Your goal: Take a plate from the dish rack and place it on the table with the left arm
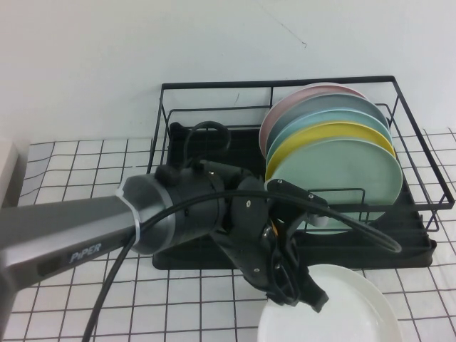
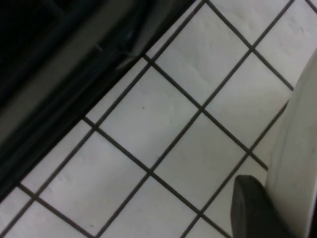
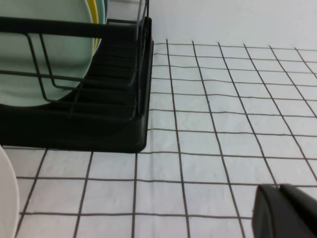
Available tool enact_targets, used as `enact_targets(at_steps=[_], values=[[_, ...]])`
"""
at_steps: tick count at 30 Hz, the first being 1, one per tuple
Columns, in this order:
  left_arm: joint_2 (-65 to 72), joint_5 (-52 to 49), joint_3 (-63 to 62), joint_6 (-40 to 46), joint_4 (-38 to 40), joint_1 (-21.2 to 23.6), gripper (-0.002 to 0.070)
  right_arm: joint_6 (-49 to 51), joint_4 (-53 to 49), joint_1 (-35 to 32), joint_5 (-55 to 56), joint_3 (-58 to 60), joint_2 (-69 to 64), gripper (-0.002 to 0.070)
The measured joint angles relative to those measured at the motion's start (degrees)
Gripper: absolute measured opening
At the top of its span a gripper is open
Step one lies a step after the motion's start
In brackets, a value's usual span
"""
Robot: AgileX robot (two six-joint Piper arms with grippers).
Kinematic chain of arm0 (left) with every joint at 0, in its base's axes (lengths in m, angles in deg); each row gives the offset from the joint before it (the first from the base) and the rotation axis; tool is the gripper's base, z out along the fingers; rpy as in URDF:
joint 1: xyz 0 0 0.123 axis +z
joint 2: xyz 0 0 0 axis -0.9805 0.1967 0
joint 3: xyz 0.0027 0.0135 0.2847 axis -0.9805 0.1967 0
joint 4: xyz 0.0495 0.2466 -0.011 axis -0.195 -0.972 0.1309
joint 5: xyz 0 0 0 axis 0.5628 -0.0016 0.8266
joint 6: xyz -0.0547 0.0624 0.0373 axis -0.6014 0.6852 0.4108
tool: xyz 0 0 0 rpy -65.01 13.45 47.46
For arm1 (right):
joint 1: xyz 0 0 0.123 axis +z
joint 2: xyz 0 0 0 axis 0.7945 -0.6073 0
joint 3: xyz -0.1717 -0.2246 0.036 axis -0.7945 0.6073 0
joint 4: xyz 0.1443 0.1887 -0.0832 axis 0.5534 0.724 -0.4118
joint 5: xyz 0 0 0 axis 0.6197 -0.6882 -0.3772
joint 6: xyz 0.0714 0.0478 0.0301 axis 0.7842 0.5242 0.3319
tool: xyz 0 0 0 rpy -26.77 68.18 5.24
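White plate held up over the near tabletop, left tool at its rim.

The plate (image 1: 340, 313) is held tilted above the gridded tabletop (image 1: 64, 178) in front of the dish rack (image 1: 299, 171). The left tool (image 1: 303, 296) touches the plate's left edge; whether it is open or closed cannot be told. The right tool (image 3: 287, 210) sits low to the right, closed. Farther back, mint (image 1: 342, 178), yellow (image 1: 313, 139) and pink plates (image 1: 299, 100) stand upright in the rack.

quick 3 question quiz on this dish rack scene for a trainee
1. True or false: the white plate is in the dish rack.
2. Which colour is the front plate in the rack: A yellow, B mint green, C pink?
3. Which end effector is at the white plate's rim?

Key: 1 false, it is held above the table. 2 B. 3 the left end effector; only one finger of the right end effector shows, low over the table.
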Motion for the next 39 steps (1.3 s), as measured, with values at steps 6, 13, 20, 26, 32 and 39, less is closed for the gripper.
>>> enact_targets(at_steps=[6,13,20,26,32,39], values=[[0.7,1.1,0.0,1.3,-4.1,1.9,0.0330,0.0,0.0,0.0,0.0,0.0,0.0,-0.0001],[-0.3,0.8,-1.0,2.2,-4.5,2.4,0.0417,0.0,0.0,0.0,0.0,0.0,0.0,-0.0001],[-6.6,-1.2,-2.2,2.5,-4.7,2.4,0.0111,0.0,0.0,0.0,0.0,0.0,0.0,-0.0001],[-15.2,3.3,1.3,2.6,-5.0,0.8,0.0010,0.0,0.0,0.0,0.0,0.0,0.0,-0.0001],[-26.5,13.0,13.0,2.6,-5.7,-2.9,0.0003,0.0,0.0,0.0,0.0,0.0,0.0,-0.0001],[-39.9,19.7,27.8,2.6,-6.0,-3.5,0.0001,0.0,0.0,0.0,0.0,0.0,0.0,-0.0001]])
